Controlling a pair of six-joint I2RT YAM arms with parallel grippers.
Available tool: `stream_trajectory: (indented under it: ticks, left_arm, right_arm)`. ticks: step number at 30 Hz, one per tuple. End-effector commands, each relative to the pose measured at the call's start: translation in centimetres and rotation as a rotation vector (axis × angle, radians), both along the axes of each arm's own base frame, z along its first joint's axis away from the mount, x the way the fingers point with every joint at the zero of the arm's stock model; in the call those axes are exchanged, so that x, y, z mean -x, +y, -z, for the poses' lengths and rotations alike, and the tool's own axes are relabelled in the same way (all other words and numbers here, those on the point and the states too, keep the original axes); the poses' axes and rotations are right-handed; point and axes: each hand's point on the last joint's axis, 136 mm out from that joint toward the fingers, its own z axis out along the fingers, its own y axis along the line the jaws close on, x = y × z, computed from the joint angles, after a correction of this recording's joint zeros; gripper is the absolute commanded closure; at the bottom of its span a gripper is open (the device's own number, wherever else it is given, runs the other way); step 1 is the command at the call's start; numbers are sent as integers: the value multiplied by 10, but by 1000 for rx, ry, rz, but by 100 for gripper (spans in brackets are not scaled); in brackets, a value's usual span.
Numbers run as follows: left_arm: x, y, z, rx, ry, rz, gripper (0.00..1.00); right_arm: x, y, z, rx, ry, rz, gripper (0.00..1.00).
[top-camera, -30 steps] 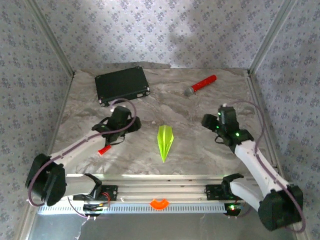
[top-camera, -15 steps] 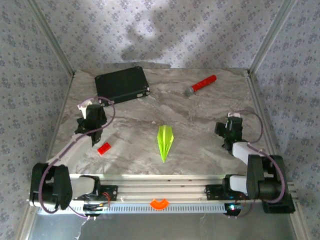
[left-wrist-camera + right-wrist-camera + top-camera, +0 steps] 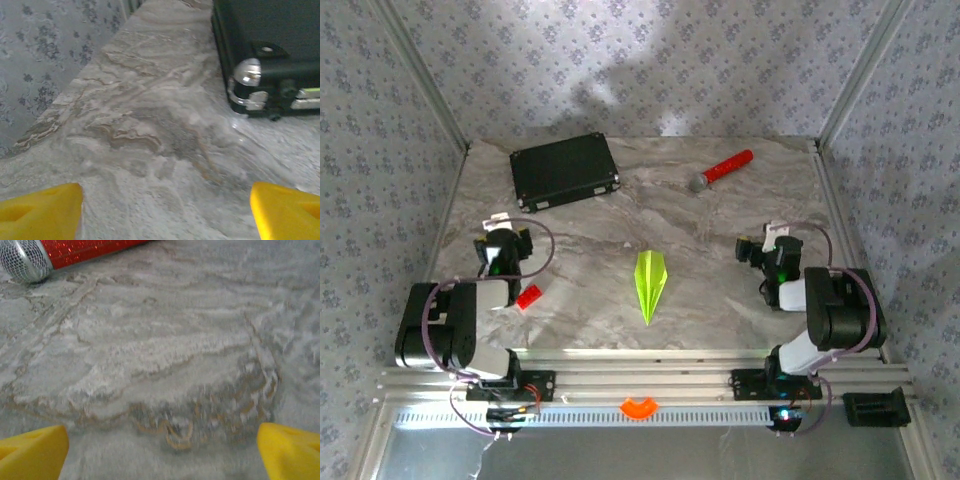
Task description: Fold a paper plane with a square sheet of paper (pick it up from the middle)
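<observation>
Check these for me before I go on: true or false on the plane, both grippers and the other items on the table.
1. The paper plane lies folded on the table between the two arms, in neither gripper. True.
2. The left gripper is shut on the red block. False: its jaws stand open over bare table, and the block lies free beside the arm.
3. The microphone rests on top of the black case. False: the two lie apart on the table, the case far left and the microphone far right.
4. The right gripper is open with nothing between its fingers. True.
</observation>
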Motion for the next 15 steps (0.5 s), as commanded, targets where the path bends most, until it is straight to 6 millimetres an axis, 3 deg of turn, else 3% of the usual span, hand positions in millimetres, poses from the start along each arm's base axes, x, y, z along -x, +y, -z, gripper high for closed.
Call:
stream_trajectory:
  ticks: [1,2,6,9,10,15]
  left_arm:
    - [-20,-18,-12,58,-122,121,13]
    - [-21,-18,-4,73,-30,116,13]
    - [-24,-23,-5,41,-33,130,6]
    - [-28,-40,-3,50,-11,243,5]
    - [-30,-40,-4,58,-28,247,0]
    - [-29,-40,-4,59,-21,246,0]
  right_arm:
    - [-16,-16,-25,75,-68,97,1]
    - [-16,-17,-27,81,-82,103,1]
    - [-15,-15,-28,102,-87,106,1]
    - [-14,-14,-28,113,-91,108,1]
    - [-15,-12,-28,109,-87,100,1]
    - [-16,-12,-25,91,-74,84,1]
